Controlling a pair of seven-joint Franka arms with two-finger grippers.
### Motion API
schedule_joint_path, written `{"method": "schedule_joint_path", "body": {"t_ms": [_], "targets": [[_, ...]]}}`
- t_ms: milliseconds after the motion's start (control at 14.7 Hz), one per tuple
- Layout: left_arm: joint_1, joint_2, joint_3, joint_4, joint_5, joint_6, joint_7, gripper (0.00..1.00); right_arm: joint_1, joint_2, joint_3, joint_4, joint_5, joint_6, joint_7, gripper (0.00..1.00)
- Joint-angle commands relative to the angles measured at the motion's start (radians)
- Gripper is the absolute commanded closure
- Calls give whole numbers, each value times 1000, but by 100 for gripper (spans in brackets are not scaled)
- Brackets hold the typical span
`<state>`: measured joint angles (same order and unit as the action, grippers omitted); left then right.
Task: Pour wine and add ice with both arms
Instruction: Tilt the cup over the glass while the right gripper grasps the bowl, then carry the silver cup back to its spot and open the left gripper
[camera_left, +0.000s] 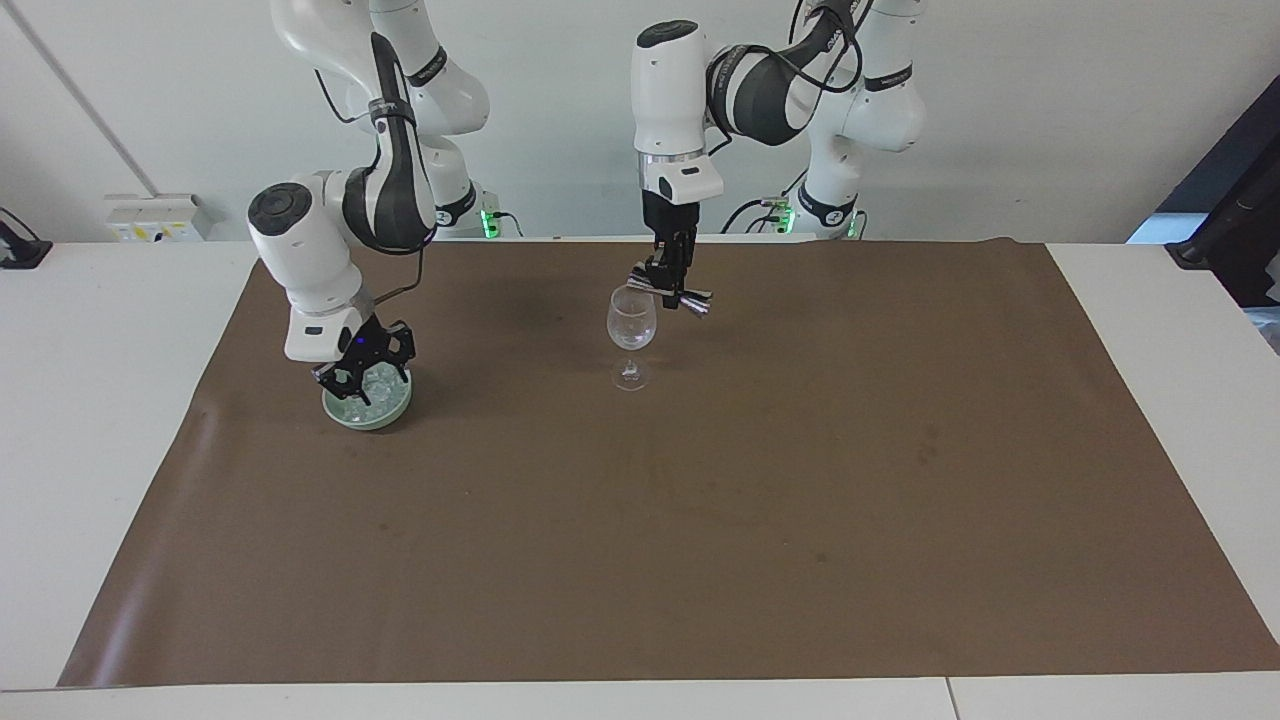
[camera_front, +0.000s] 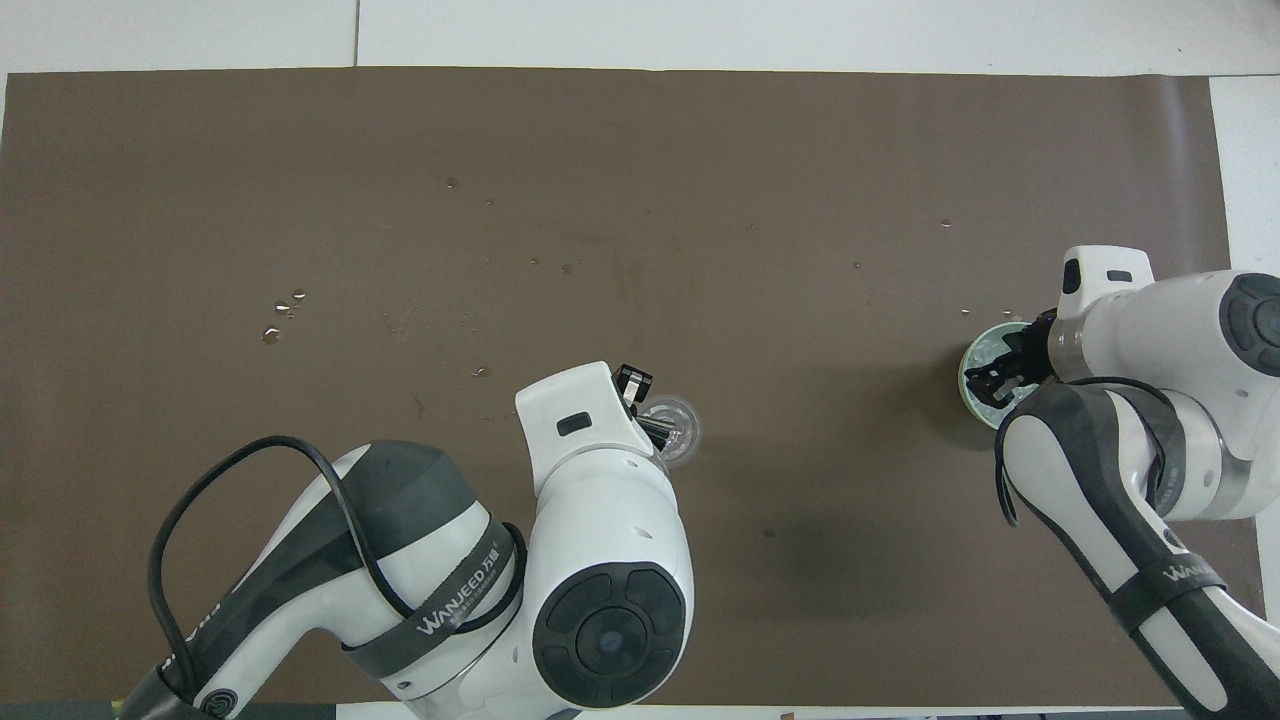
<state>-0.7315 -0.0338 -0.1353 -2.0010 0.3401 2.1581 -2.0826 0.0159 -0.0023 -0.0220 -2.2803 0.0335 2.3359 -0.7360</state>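
A clear wine glass (camera_left: 632, 322) stands on the brown mat, also seen in the overhead view (camera_front: 680, 432). My left gripper (camera_left: 674, 284) is shut on a small shiny metal jigger (camera_left: 690, 299) and holds it tilted just over the glass rim. In the overhead view the left gripper (camera_front: 640, 398) is partly hidden by its own arm. My right gripper (camera_left: 366, 385) is open, fingers down among the ice (camera_left: 390, 390) in a pale green bowl (camera_left: 372, 419) toward the right arm's end. The right arm hides most of the bowl (camera_front: 968, 380) from above, beside the right gripper (camera_front: 1000, 372).
The brown mat (camera_left: 700, 520) covers most of the white table. A few water drops (camera_front: 283, 318) lie on it toward the left arm's end, farther from the robots than the glass.
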Motion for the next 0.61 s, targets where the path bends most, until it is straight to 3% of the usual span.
{"method": "schedule_joint_path", "body": {"t_ms": [0,273,546], "targets": [[-17,8,6,27,30,-35,-40,100,-13,-16,1,-25,16,6,-52,42],[0,11,6,42,16,-31,-51,100,-42,-18,1,-34,16,8,-100,42],[95,3,17,39,-174,17,-33,100,-50,-28,-1,-65,16,19,-118,43]]}}
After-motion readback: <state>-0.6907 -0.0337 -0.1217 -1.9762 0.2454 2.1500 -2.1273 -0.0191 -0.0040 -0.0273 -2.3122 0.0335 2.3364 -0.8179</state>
